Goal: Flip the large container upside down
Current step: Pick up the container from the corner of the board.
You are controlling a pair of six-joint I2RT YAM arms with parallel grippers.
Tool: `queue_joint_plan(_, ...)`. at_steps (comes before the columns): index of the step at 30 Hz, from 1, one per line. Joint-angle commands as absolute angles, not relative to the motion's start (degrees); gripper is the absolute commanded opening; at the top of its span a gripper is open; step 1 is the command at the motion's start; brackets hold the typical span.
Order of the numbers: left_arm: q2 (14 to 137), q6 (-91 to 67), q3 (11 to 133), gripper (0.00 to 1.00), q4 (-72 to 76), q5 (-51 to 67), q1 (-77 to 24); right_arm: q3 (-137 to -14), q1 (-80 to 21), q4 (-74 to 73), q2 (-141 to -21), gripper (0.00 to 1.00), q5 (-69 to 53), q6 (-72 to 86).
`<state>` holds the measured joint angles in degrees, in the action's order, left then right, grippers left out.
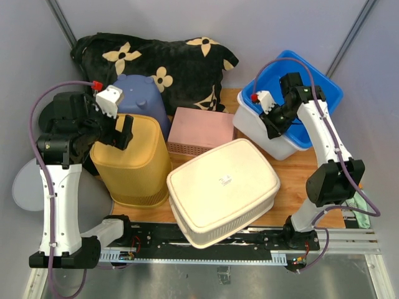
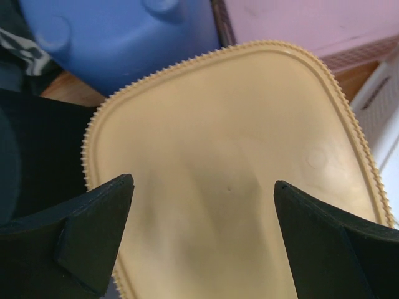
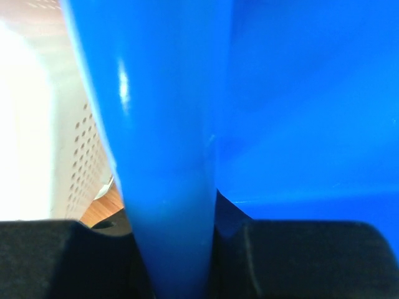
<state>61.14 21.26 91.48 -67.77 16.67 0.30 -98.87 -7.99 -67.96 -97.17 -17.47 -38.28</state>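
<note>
The right gripper [image 1: 273, 129] clamped the wall of the large blue plastic bin [image 1: 319, 87], which sat right of the pink rectangular box [image 1: 202, 128], apparently atop a white tub [image 1: 254, 126]; the left gripper [image 1: 118, 134] hung wide open, empty.

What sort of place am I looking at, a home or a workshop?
Most likely a robotics test cell, not a home: a left arm and right arm bolted to a metal rail, plain grey walls around a table, and plastic bins like the blue tub as props.
</note>
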Motion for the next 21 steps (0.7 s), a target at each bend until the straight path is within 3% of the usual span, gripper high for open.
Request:
queue_joint_plan(1,63.94,20.98,97.57,0.99,-66.14,6.91,0.71,-105.23,-7.07,-62.53,-90.70,0.00,-15.35,-38.62)
queue_joint_plan(13,65.94,19.22,100.91,0.99,-65.40,5.44,0.70,-122.14,2.88,-66.13,-88.96,0.00,-32.27,-43.09)
queue_joint_plan(21,65.76,19.15,100.51,0.99,-65.41,2.01,0.75,-129.67,3.34,-65.76,-84.95,0.00,-41.83,-38.11)
